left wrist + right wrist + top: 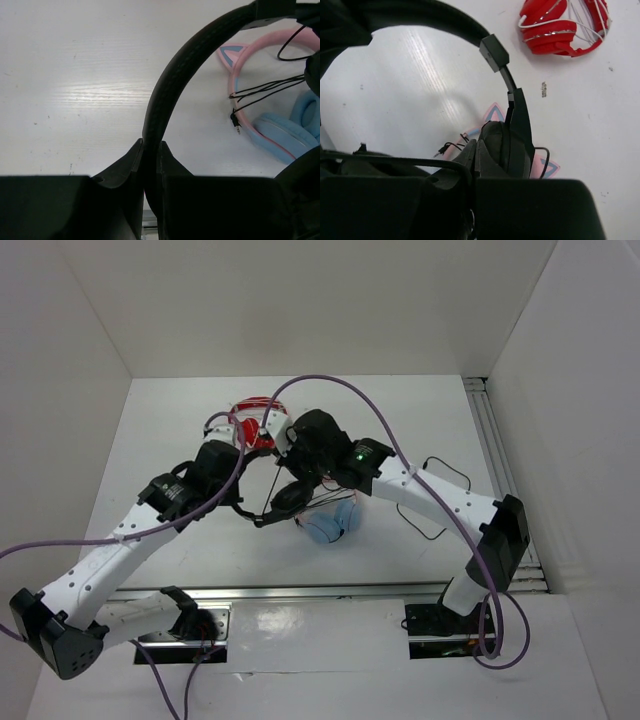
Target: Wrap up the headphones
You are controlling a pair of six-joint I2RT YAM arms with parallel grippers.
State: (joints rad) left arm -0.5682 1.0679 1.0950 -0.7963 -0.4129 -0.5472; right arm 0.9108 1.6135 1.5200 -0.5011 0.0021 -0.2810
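Holding the black headphones [288,498] by the band [167,90], my left gripper [150,150] has both jaws squeezed tight on it, one on each side. The headphones are near the middle of the tabletop, between my two arms. My right gripper [475,157] is right beside one ear pad [495,142]. Its jaws look almost together, but I cannot tell if they grab anything. The thin black cable [265,90] hangs over the pink and blue headphones [280,135]. The red headphones [560,25] lie nearer the far edge.
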